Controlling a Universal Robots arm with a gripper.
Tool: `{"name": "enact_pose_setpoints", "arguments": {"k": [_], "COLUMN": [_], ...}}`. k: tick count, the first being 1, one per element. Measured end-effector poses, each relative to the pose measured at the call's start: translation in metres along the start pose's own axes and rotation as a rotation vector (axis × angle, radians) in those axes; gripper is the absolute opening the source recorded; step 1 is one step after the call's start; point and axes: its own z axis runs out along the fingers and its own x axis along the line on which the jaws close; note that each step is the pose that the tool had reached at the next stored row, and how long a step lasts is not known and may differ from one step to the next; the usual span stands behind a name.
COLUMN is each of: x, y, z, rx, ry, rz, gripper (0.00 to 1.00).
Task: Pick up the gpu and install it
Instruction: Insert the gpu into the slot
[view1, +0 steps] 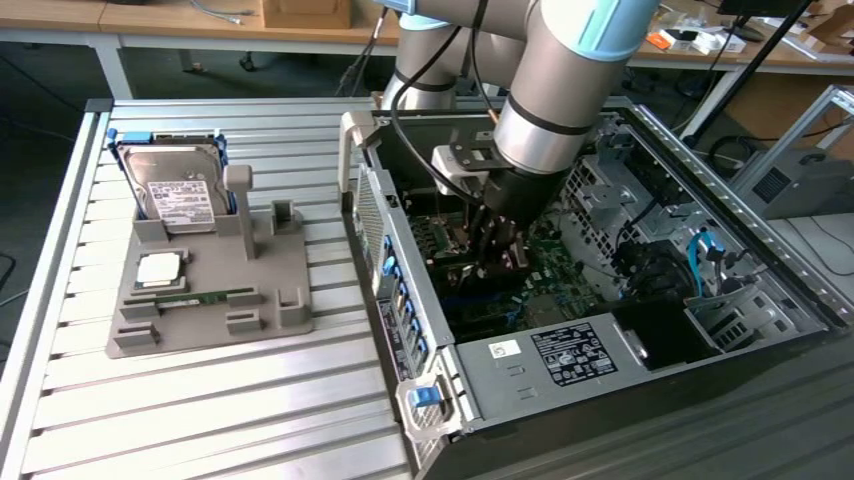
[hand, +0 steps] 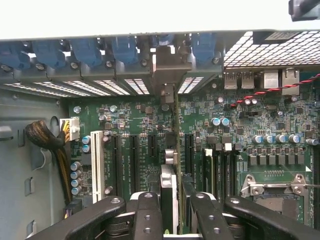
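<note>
Inside the open computer case, the hand pinches the gpu, held edge-on above the green motherboard among its slots. Alongside, on the slatted metal bench, a grey fixture holds a hard drive. Wooden desks line the room behind.

The arm is reaching steeply down into the open computer case, its wrist pointing at the case floor. The gripper is hanging low inside the case, just above the green board. Its black fingers are clamping the thin card, which is standing on edge between them.
</note>
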Motion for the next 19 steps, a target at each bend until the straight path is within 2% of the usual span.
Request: {"name": "enact_pose_setpoints", "arguments": {"k": [8,19], "x": [0.0005,0.0009], "y": [0.0002,0.0017], "z": [0.0001,0.0001], "rx": [-0.0001,-0.0003], "ry": [-0.0064,-0.0076], "rz": [0.0,0.003], "gripper": [0.27,0.27]}}
